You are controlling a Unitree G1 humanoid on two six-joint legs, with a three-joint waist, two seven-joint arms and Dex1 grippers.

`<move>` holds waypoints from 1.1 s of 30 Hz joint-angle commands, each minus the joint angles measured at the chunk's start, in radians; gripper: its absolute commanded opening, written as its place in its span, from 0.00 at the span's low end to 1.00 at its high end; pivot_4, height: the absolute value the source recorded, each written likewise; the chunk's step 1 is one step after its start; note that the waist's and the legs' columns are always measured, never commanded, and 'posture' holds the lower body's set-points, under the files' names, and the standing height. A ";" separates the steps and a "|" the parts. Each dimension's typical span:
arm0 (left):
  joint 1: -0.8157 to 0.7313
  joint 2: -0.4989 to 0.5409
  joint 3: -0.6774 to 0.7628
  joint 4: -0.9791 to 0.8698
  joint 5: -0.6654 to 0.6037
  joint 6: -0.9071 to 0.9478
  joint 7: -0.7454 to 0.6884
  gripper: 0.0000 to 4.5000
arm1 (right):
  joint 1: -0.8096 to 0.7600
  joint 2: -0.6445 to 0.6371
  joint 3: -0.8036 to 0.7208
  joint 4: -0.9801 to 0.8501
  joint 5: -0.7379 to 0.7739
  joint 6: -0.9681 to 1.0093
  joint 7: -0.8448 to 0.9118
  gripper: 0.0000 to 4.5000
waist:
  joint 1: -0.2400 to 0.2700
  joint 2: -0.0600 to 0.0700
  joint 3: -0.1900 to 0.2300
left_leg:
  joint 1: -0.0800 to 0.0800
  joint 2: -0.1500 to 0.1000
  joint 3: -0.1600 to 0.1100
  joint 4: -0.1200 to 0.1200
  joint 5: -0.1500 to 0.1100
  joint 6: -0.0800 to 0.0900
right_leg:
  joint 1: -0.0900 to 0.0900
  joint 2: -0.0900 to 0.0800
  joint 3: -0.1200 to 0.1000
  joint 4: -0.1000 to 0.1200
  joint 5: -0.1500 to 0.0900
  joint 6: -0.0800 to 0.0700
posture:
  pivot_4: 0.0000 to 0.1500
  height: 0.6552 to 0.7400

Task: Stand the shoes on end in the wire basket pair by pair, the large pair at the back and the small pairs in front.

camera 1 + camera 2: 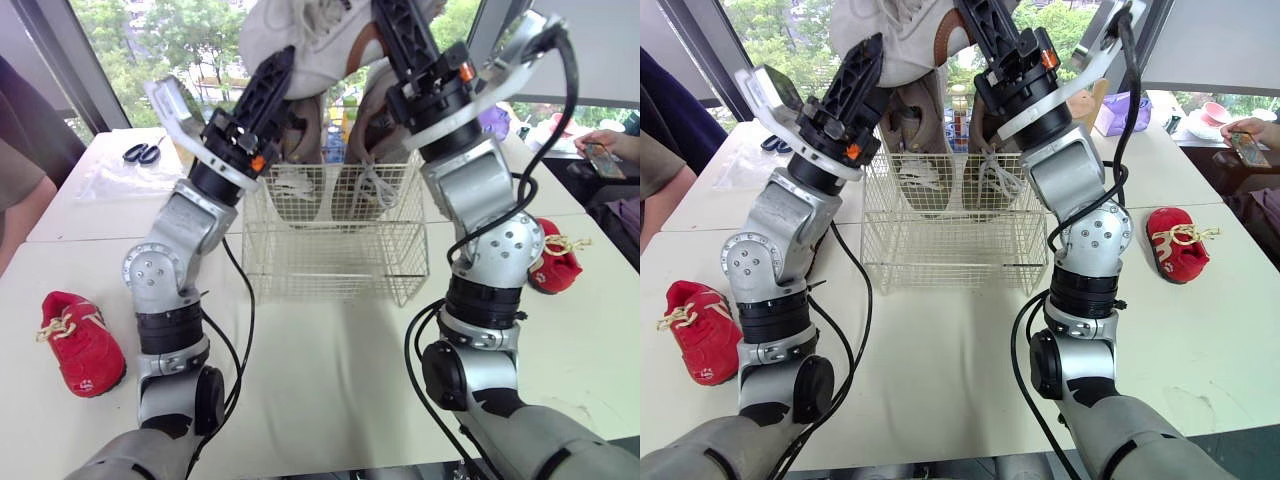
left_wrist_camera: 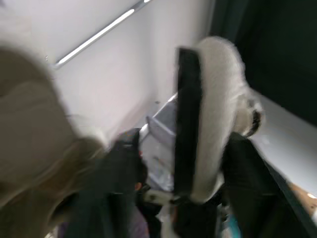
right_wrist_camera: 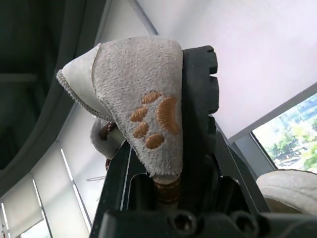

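Both arms are raised over the wire basket (image 1: 330, 262). A small off-white shoe (image 1: 305, 35) hangs above the basket's back, between them. My right gripper (image 3: 168, 116) is shut on its fleece tab with a brown paw print (image 3: 153, 121). My left gripper (image 1: 275, 80) is opening at the shoe's white fleece edge (image 2: 218, 104). Beige shoe parts (image 1: 385, 125) and white laces (image 1: 375, 185) reach down into the back of the basket. One small red shoe (image 1: 82, 342) lies on the table at the left, another red shoe (image 1: 553, 260) at the right.
Scissors (image 1: 145, 152) and a clear plastic bag (image 1: 115, 180) lie on the far left table. A person sits at the left edge. A person's hand with a phone (image 1: 603, 150) is at the far right. The white table (image 1: 330, 370) spreads before the basket.
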 commanded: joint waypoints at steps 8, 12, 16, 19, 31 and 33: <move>0.225 0.304 -0.036 -0.265 0.148 0.134 0.011 0.99 | -0.112 -0.321 -0.066 0.109 -0.016 0.052 0.292 0.15 | 0.001 0.000 0.001 | 0.000 0.000 0.000 0.000 0.000 0.001 | 0.000 0.000 0.000 -0.001 0.000 0.000 | 1.00 1.00; 0.392 0.428 -0.009 -0.438 0.112 0.178 0.036 0.99 | -0.170 -0.557 -0.009 0.293 -0.160 0.065 0.587 0.15 | 0.000 0.000 0.001 | 0.000 0.000 0.000 -0.001 -0.002 0.003 | 0.001 -0.001 0.001 -0.004 0.000 0.000 | 1.00 1.00; 0.481 0.502 0.031 -0.525 0.056 0.154 0.084 0.99 | -0.195 -0.676 0.085 0.399 -0.308 0.037 0.809 0.15 | -0.001 0.001 0.001 | 0.000 0.001 0.001 -0.002 -0.003 0.004 | 0.002 -0.004 0.002 -0.008 0.000 -0.001 | 1.00 1.00; 0.543 0.548 0.057 -0.568 0.029 0.142 0.107 0.99 | -0.186 -0.720 0.159 0.449 -0.428 -0.008 0.938 0.15 | -0.004 0.001 0.001 | 0.001 0.002 0.001 -0.003 -0.003 0.004 | 0.002 -0.004 0.002 -0.008 0.000 -0.001 | 1.00 1.00; 0.644 0.648 0.101 -0.563 -0.031 0.093 0.113 0.99 | -0.126 -0.713 0.297 0.521 -0.693 -0.158 1.162 0.15 | 0.001 0.001 0.001 | 0.001 0.000 0.001 -0.003 -0.003 0.004 | 0.004 -0.008 0.000 -0.011 -0.002 -0.005 | 1.00 1.00; 0.646 0.655 0.100 -0.559 -0.038 0.089 0.112 0.99 | -0.105 -0.710 0.306 0.514 -0.710 -0.160 1.186 0.15 | 0.001 0.001 0.001 | 0.001 0.000 0.002 -0.003 -0.003 0.004 | 0.004 -0.009 0.000 -0.012 -0.002 -0.005 | 1.00 1.00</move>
